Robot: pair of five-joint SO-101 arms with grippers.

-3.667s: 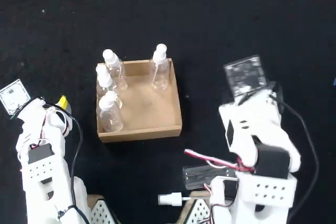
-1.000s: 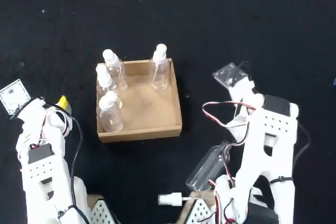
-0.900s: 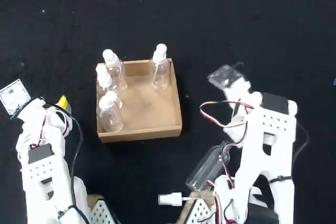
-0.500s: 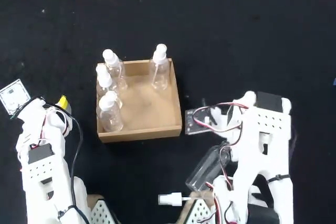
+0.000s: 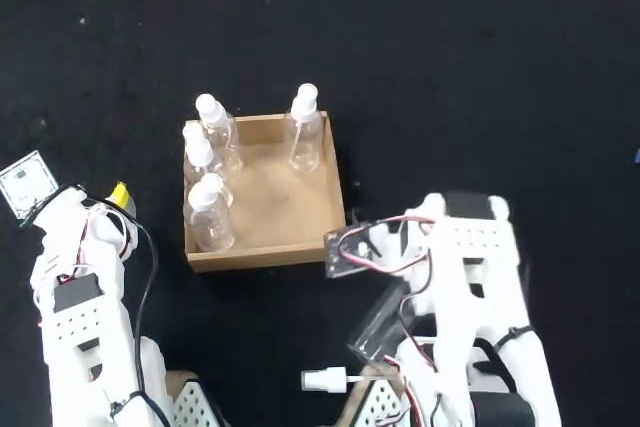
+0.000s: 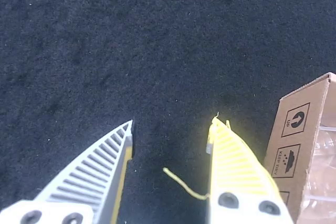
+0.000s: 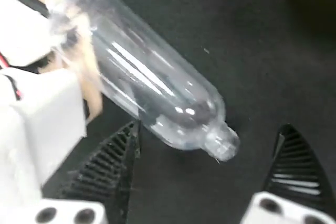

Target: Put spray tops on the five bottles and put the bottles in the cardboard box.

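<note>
Cardboard box (image 5: 292,209): three bottles (image 5: 210,212) crowd left wall, fourth bottle (image 5: 305,137) far-right corner; centre, near-right free.

Black fabric table cover (image 5: 450,67): uniform, faint pale specks. Plain brown square cardboard box (image 5: 265,253); black printed symbols (image 6: 295,121) on its outer wall. Inside box: four clear plastic bottles (image 5: 305,137), white spray tops (image 5: 306,95). Near box: clear uncapped plastic bottle (image 7: 152,95); loose white spray top (image 5: 325,380). Left gripper (image 6: 172,124): one pale grey ribbed finger (image 6: 100,171), one yellow ribbed finger (image 6: 231,166). Right gripper (image 7: 210,127): black ribbed fingers (image 7: 113,166).
</note>
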